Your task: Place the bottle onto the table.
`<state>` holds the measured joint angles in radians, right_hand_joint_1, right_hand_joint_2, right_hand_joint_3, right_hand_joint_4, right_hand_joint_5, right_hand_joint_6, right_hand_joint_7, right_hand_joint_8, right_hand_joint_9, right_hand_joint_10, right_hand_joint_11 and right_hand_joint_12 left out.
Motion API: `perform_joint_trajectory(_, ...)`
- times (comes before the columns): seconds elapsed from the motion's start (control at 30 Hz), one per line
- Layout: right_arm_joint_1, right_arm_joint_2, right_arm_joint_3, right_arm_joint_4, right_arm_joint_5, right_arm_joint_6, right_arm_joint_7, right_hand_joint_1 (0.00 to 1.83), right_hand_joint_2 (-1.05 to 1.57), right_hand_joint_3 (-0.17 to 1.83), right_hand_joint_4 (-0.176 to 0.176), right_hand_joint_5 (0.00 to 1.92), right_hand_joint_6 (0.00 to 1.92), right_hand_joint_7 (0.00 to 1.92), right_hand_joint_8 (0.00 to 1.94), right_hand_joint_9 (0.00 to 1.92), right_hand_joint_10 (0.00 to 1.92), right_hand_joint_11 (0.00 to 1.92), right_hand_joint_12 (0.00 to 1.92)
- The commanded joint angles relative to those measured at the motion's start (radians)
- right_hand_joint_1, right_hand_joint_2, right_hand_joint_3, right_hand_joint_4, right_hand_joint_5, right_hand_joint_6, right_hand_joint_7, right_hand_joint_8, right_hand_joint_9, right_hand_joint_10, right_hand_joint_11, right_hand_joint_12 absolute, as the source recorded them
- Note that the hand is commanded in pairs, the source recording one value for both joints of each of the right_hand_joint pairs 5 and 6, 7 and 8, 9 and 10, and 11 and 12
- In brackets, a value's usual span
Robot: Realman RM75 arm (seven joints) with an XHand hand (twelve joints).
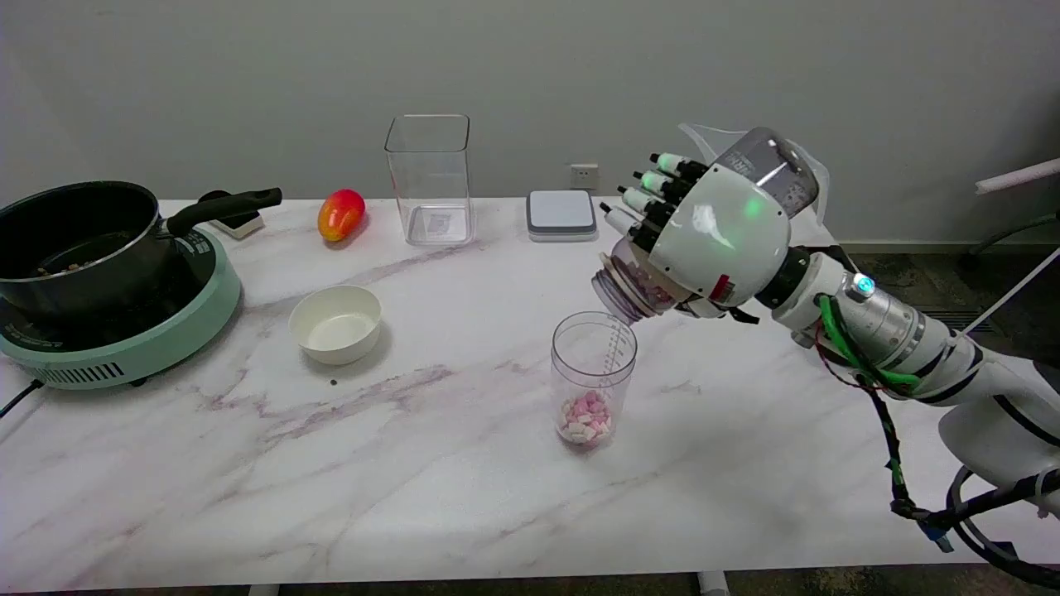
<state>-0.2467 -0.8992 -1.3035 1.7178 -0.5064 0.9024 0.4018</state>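
Bottle (pixel 766 170) sits gripped in your right hand (pixel 716 236), tipped mouth-down just above the clear cup (pixel 594 377) holding pink-and-white pieces, so you need to right it before setting it on the tabletop (pixel 431 463).

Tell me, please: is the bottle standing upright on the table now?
No. The right hand holds the bottle tilted in the air, its mouth over the clear cup.
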Motion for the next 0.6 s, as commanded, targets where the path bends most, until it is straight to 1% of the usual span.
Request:
perform_joint_trajectory(0.03, 0.013, -0.01, -0.054, -0.043, 0.288, -0.025, 0.031, 1.21, 1.54, 0.26, 0.0, 1.92, 1.92, 1.83, 1.83, 1.56, 1.56, 1.37, 1.37)
perform_joint_trajectory(0.17, 0.016, -0.008, -0.064, -0.048, 0.404, -0.044, 0.06, 1.22, 1.51, 0.26, 0.0, 1.92, 1.92, 1.82, 1.82, 1.56, 1.56, 1.36, 1.36)
perform_joint_trajectory(0.27, 0.013, -0.008, -0.076, -0.07, 0.595, -0.062, 0.083, 1.26, 1.45, 0.27, 0.0, 1.89, 1.89, 1.8, 1.8, 1.54, 1.54, 1.35, 1.35)
perform_joint_trajectory(0.33, 0.015, -0.008, -0.112, -0.108, 0.818, -0.06, 0.105, 1.28, 1.4, 0.27, 0.0, 1.87, 1.87, 1.79, 1.79, 1.53, 1.53, 1.34, 1.34)
perform_joint_trajectory(0.37, 0.018, -0.007, -0.129, -0.121, 0.891, -0.058, 0.119, 1.29, 1.38, 0.27, 0.0, 1.87, 1.87, 1.78, 1.78, 1.53, 1.53, 1.34, 1.34)
perform_joint_trajectory(0.4, 0.026, -0.004, -0.163, -0.146, 1.014, -0.054, 0.15, 1.3, 1.37, 0.27, 0.0, 1.86, 1.86, 1.78, 1.78, 1.52, 1.52, 1.34, 1.34)
perform_joint_trajectory(0.43, 0.033, -0.001, -0.191, -0.169, 1.097, -0.045, 0.184, 1.3, 1.37, 0.28, 0.0, 1.86, 1.86, 1.77, 1.77, 1.52, 1.52, 1.34, 1.34)
perform_joint_trajectory(0.47, 0.038, 0.0, -0.205, -0.183, 1.153, -0.042, 0.204, 1.32, 1.34, 0.28, 0.0, 1.84, 1.84, 1.77, 1.77, 1.52, 1.52, 1.33, 1.33)
perform_joint_trajectory(0.53, 0.048, 0.006, -0.23, -0.226, 1.322, -0.046, 0.285, 1.34, 1.32, 0.28, 0.0, 1.81, 1.81, 1.76, 1.76, 1.52, 1.52, 1.34, 1.34)
perform_joint_trajectory(0.6, 0.057, 0.007, -0.229, -0.259, 1.397, -0.08, 0.378, 1.33, 1.34, 0.28, 0.0, 1.81, 1.81, 1.77, 1.77, 1.53, 1.53, 1.35, 1.35)
